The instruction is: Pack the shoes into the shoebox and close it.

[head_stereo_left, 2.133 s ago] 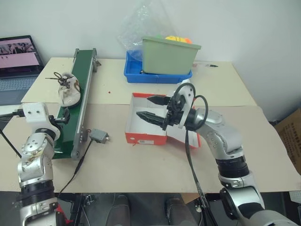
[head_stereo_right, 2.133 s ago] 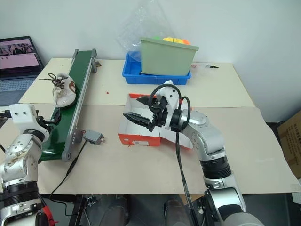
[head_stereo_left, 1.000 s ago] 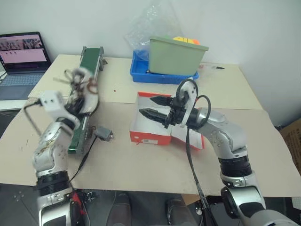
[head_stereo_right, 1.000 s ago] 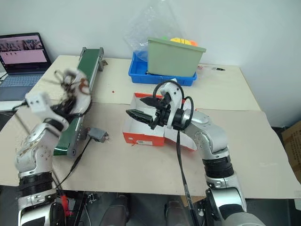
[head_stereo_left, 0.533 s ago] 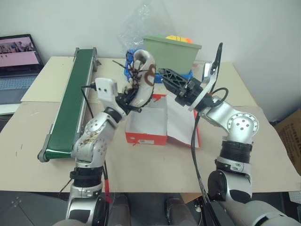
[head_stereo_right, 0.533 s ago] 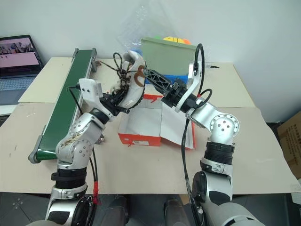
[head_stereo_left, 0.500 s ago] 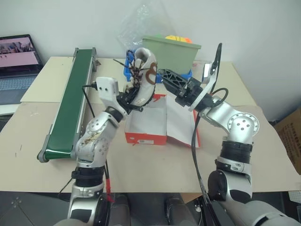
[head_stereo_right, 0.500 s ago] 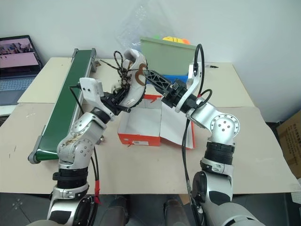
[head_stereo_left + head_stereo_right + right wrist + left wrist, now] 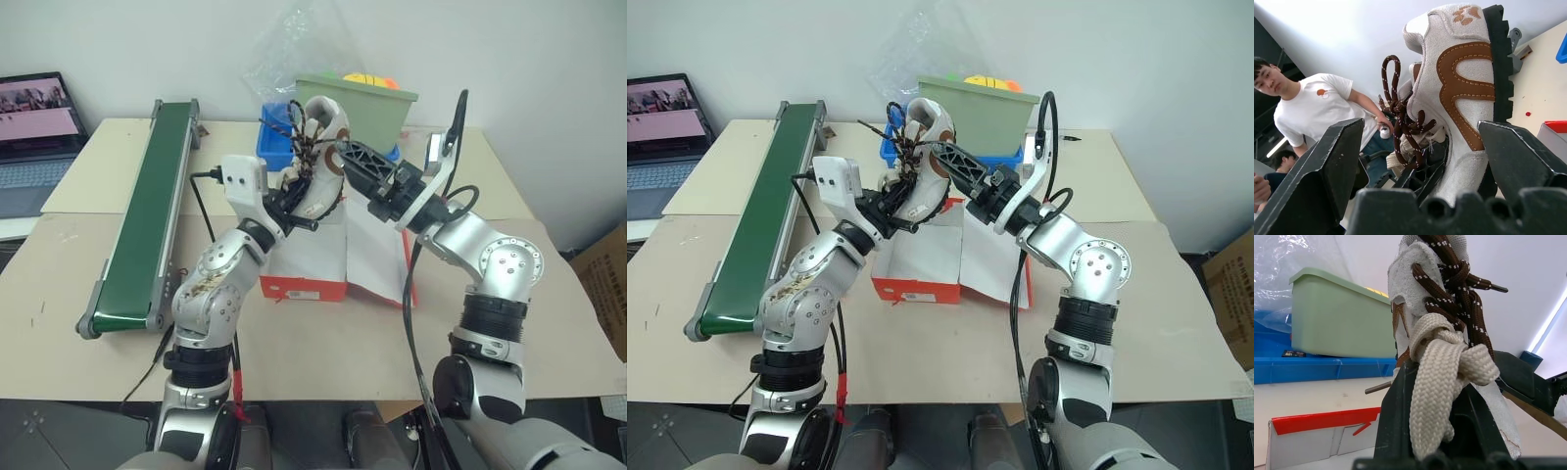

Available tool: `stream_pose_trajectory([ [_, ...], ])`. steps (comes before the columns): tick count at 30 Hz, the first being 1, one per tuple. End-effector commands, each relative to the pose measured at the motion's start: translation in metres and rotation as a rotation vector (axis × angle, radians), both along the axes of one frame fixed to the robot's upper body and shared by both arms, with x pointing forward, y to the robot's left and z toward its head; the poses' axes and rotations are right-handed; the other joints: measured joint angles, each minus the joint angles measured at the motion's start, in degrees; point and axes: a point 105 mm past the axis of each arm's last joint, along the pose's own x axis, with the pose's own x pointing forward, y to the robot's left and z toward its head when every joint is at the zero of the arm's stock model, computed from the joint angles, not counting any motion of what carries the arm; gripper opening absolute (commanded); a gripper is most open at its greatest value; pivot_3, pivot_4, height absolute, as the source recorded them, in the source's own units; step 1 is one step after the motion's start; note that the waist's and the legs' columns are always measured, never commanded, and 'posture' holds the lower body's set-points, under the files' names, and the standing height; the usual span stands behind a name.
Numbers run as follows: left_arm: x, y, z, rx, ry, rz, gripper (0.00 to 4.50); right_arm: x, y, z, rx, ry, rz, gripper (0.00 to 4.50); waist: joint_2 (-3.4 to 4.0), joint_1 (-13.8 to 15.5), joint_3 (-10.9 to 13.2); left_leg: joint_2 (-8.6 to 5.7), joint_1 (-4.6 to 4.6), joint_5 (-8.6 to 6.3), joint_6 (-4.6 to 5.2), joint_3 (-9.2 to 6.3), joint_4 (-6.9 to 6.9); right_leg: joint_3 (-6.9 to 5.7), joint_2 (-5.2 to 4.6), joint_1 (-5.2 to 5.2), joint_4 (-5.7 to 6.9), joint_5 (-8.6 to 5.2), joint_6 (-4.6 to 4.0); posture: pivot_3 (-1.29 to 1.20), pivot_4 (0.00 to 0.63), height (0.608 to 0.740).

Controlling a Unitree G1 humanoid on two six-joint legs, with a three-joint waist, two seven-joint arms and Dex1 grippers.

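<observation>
The left gripper (image 9: 306, 201) is clamping a shoe (image 9: 319, 157) upright above the open shoebox (image 9: 312, 262), presenting it so the wide-open right gripper (image 9: 345, 155) is bracketing it for a handover.

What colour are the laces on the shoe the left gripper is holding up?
Dark brown with pale flecks; the laces show best in the left wrist view.

Left pincer (image 9: 306, 201) clamped tight, right pincer (image 9: 345, 162) spread wide.
</observation>
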Motion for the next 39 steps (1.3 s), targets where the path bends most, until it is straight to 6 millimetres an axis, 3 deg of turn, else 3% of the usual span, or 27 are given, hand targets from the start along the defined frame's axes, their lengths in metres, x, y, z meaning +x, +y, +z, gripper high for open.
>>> stream_pose_trajectory([
  [1, -0.014, 0.004, 0.038, 0.023, -0.161, -0.025, 0.01, 0.006, -0.010, 0.006, -0.023, -0.026, -0.038, 4.50, 0.00, 0.01, 0.00, 0.00, 0.00, 0.00, 0.00, 0.00, 0.00, 0.00, 0.00, 0.00, 0.00, 0.00, 0.00, 0.00, 0.150, 0.740],
  [7, -0.014, 0.014, 0.039, 0.048, -0.168, -0.005, 0.01, 0.008, -0.012, 0.007, -0.039, -0.039, -0.043, 4.50, 0.03, -0.03, 0.02, 0.00, 0.00, 0.00, 0.00, 0.00, -0.03, 0.01, 0.00, -0.02, -0.03, -0.01, 0.00, 0.00, 0.150, 0.740],
  [20, -0.020, -0.011, 0.040, 0.018, -0.165, -0.070, 0.01, 0.010, 0.000, 0.002, -0.073, -0.066, -0.050, 4.50, 0.03, 0.07, 0.02, 0.00, -0.02, -0.01, 0.01, 0.00, -0.02, 0.00, 0.00, -0.01, -0.04, -0.01, 0.00, 0.00, 0.150, 0.740],
  [23, -0.021, -0.011, 0.041, 0.018, -0.167, -0.071, 0.00, 0.011, 0.000, 0.001, -0.074, -0.073, -0.060, 3.74, 0.04, 0.07, 0.02, 0.00, -0.01, -0.01, 0.01, 0.01, -0.02, 0.00, 0.00, -0.02, -0.04, -0.01, 0.01, 0.00, 0.150, 0.740],
  [32, -0.019, -0.003, 0.040, 0.026, -0.152, -0.047, 0.00, 0.012, 0.000, 0.007, -0.070, -0.105, -0.071, 0.67, 0.04, 0.02, 0.02, 0.00, -0.01, -0.01, 0.01, 0.00, -0.02, 0.00, 0.00, -0.02, -0.05, -0.01, 0.01, 0.00, 0.150, 0.740],
  [34, -0.018, -0.002, 0.039, 0.019, -0.142, -0.047, 0.00, 0.012, 0.000, 0.008, -0.073, -0.110, -0.073, 0.38, 0.04, 0.02, 0.02, 0.00, -0.01, -0.01, 0.01, 0.00, -0.02, 0.00, 0.00, -0.02, -0.05, -0.01, 0.01, 0.00, 0.150, 0.740],
  [39, -0.023, 0.002, 0.052, -0.014, -0.166, -0.061, 1.96, 0.016, 0.000, 0.010, -0.078, -0.121, -0.094, 0.36, 0.04, 0.03, 0.03, 0.00, -0.02, -0.01, 0.01, 0.00, -0.03, 0.00, 0.00, -0.02, -0.06, -0.01, 0.01, 0.00, 0.150, 0.740],
])
